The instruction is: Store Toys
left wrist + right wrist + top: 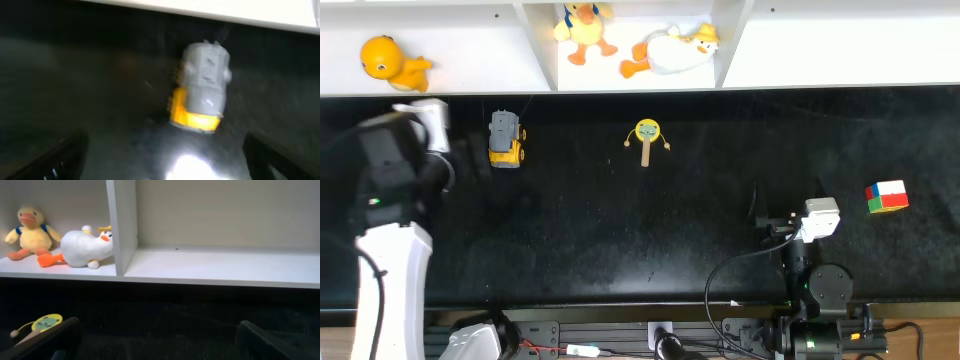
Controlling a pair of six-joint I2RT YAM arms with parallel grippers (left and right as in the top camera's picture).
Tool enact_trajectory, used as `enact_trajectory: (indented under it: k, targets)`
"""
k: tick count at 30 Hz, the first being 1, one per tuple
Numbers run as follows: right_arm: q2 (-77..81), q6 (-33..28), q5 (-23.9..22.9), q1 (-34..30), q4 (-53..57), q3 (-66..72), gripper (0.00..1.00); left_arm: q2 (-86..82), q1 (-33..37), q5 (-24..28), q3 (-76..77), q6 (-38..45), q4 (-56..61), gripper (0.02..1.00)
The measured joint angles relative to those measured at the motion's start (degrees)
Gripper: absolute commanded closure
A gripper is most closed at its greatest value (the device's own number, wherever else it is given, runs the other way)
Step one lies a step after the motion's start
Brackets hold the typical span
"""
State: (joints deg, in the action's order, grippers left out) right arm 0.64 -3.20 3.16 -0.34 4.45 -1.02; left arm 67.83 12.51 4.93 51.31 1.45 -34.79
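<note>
You see the grey and yellow toy truck (201, 90) standing on the black table (620, 240), just in front of the white shelf (470, 80) and left of the small rattle drum (647, 137). Your left gripper (165, 155) is near the truck, fingers wide apart, holding nothing. Your right gripper (157, 335) is also opened and empty, beside the coloured cube (886, 196).

Matt black worktop (620, 240): spans the field from 9 to 3 o'clock, faintly speckled.
Black slotted metal rail (620, 338): along the near edge, 6 o'clock.
Small white socket plate (661, 330): on that rail, 6 o'clock.
Thin red and white wires (535, 345): lying on the rail, 7 o'clock.
Brown wood-toned strip (925, 335): just past the worktop's edge, 5 o'clock.
</note>
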Motion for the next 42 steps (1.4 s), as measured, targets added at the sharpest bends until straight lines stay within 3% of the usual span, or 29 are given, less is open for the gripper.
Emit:
enact_trajectory:
  k: [9,17,29,33,42]
  targets:
    - [0.0,0.0,0.0,0.0,0.0,0.0,0.005,8.4,-10.6,-1.4,-1.4,0.2,5.2,0.02]
    - [0.0,0.0,0.0,0.0,0.0,0.0,0.005,18.0,-13.8,-4.6,-1.4,0.6,11.7,0.025]
    - [0.0,0.0,0.0,0.0,0.0,0.0,0.005,20.7,-13.8,-7.6,-1.4,1.4,13.6,0.483]
    - [0.0,0.0,0.0,0.0,0.0,0.0,0.005,19.5,-13.8,-7.8,-2.2,1.6,14.3,0.538]
    - [0.0,0.0,0.0,0.0,-0.1,0.0,0.005,2.2,-13.8,-7.6,-15.2,0.0,13.0,0.538]
